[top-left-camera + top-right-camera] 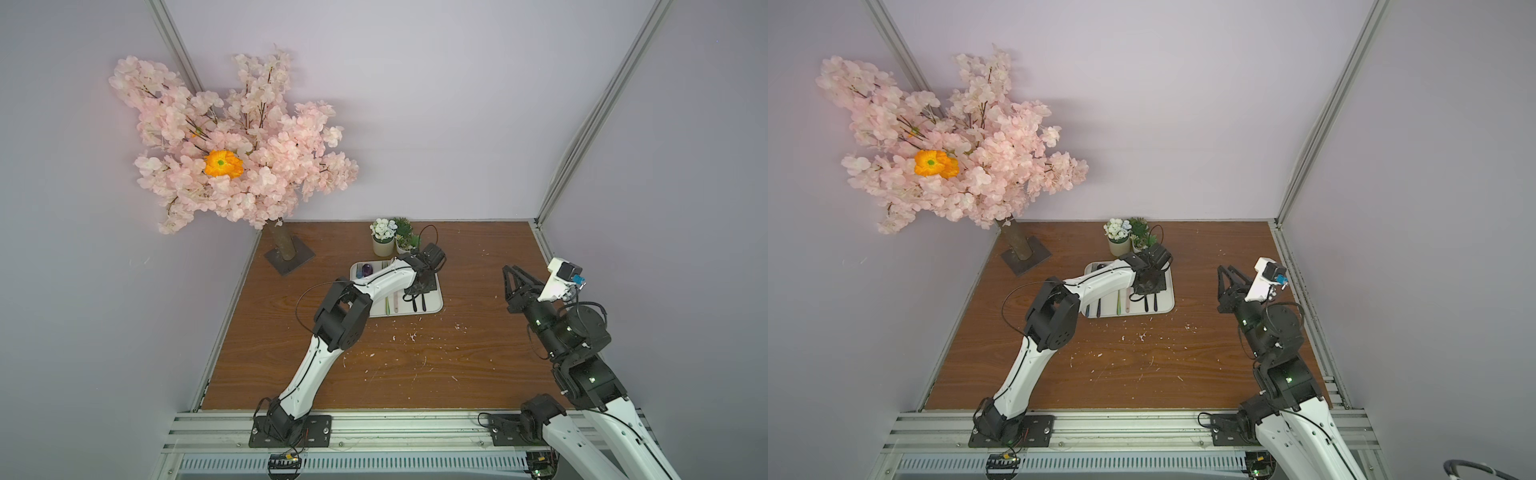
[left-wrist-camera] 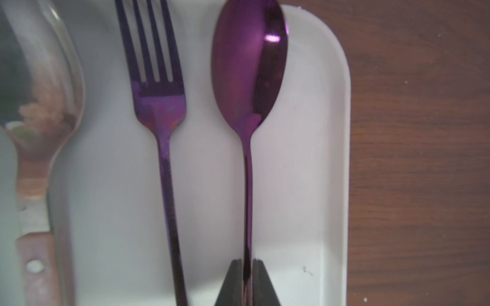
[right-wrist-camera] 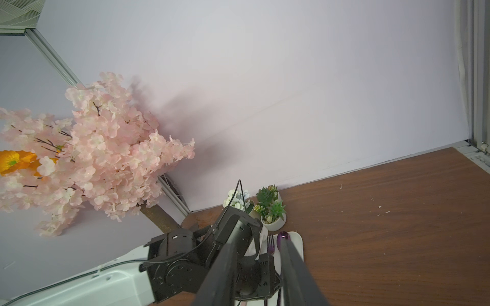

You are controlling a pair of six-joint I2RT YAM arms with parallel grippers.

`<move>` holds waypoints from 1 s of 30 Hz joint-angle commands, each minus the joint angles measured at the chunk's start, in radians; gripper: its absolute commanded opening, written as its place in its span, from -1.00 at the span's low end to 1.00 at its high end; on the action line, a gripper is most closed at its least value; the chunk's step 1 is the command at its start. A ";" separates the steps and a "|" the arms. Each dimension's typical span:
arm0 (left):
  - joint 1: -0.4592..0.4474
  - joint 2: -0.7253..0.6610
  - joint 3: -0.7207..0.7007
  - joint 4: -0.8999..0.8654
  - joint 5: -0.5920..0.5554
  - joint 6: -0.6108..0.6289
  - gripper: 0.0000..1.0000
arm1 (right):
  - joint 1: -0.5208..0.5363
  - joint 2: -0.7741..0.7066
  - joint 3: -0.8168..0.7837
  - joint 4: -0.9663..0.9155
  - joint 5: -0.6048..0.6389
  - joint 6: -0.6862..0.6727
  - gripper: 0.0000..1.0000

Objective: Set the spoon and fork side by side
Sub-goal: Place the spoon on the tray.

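Spoon (image 2: 249, 66): purple, lying flat on the white tray (image 2: 305, 185) along its right rim, bowl toward the far side and handle toward the near side. The bowl's edge reaches the rim at the tray's far right corner.

Fork (image 2: 159, 106): purple, on the same tray just left of the spoon. It is roughly parallel to it, tines toward the far side, and the two are apart, not touching.

Left gripper (image 2: 247, 280): down over the right part of the tray, with one fingertip on each side of the spoon's handle near its middle. The jaws stand nearly closed. Whether the fingertips press on the handle cannot be told.

Right gripper (image 1: 510, 270): raised over the right side of the table (image 1: 457, 374), well apart from the tray. Its jaws are partly open with nothing between them.

Other items on the tray: a silver spoon (image 2: 45, 92) with a wooden handle lies left of the fork. Both top views show more cutlery handles farther left.

Surroundings: two potted plants (image 1: 390, 239) stand just beyond the tray's far edge. A pink blossom tree (image 1: 232, 141) stands at the far left corner. Small white scraps (image 1: 413, 336) are scattered on the table near the tray's near edge.
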 commanded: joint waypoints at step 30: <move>0.144 -0.549 -0.301 0.000 -0.227 0.150 0.50 | -0.003 0.309 0.136 -0.119 -0.032 -0.153 0.46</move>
